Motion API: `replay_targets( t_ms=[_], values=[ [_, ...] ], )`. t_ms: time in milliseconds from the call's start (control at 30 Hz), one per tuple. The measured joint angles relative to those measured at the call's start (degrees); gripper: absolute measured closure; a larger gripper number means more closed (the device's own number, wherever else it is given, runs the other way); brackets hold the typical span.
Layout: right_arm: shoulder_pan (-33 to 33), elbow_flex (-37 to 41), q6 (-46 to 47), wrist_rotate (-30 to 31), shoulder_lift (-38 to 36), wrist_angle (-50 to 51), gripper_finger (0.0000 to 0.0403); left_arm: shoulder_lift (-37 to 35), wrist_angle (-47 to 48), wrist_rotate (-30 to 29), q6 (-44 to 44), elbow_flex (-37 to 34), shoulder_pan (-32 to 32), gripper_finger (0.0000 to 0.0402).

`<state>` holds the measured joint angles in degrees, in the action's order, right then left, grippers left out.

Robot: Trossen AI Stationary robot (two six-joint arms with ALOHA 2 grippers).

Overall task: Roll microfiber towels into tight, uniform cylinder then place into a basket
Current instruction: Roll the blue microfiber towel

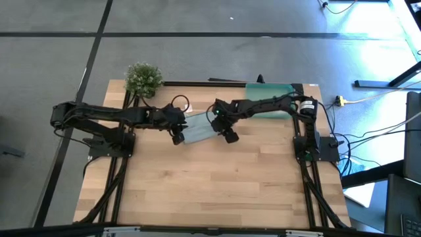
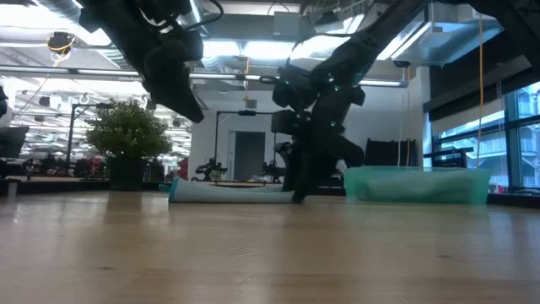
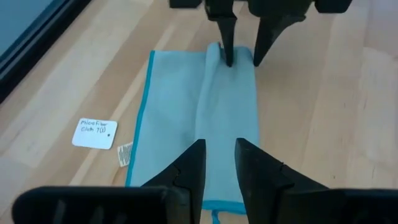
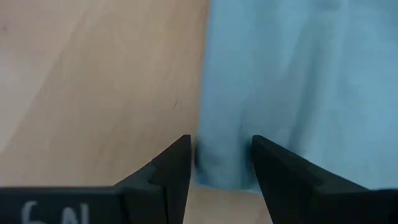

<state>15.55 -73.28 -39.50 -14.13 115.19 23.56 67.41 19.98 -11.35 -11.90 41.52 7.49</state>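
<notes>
On the pale wooden counter (image 1: pixel 217 178), both hands straddle the partly rolled light blue microfiber towel (image 1: pixel 197 128), left hand (image 3: pixel 219 158) and right hand (image 4: pixel 219 155) narrowly parted (roll evenly, ends level).

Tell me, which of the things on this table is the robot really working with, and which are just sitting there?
In use:
- light blue towel, lying partly folded
- left gripper, at one end of the towel
- right gripper, at the other end

Just lying about:
- teal basket at the far edge
- potted plant
- small handwritten card beside the towel
</notes>
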Motion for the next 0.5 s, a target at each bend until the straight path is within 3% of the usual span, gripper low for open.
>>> replay_targets(
  t_ms=[333, 500],
  values=[
    [-0.2, 6.3, 0.5, 1.9, -0.4, -8.5, 0.0237, 0.0, -0.1, 0.0, 0.0, 0.0, 0.0, 0.0319],
    [-0.2, 6.6, 3.2, 3.0, -0.3, -8.8, 0.0301, 0.0, -0.1, 0.0, -0.2, 0.0, 0.0, 0.0319]
  ],
)
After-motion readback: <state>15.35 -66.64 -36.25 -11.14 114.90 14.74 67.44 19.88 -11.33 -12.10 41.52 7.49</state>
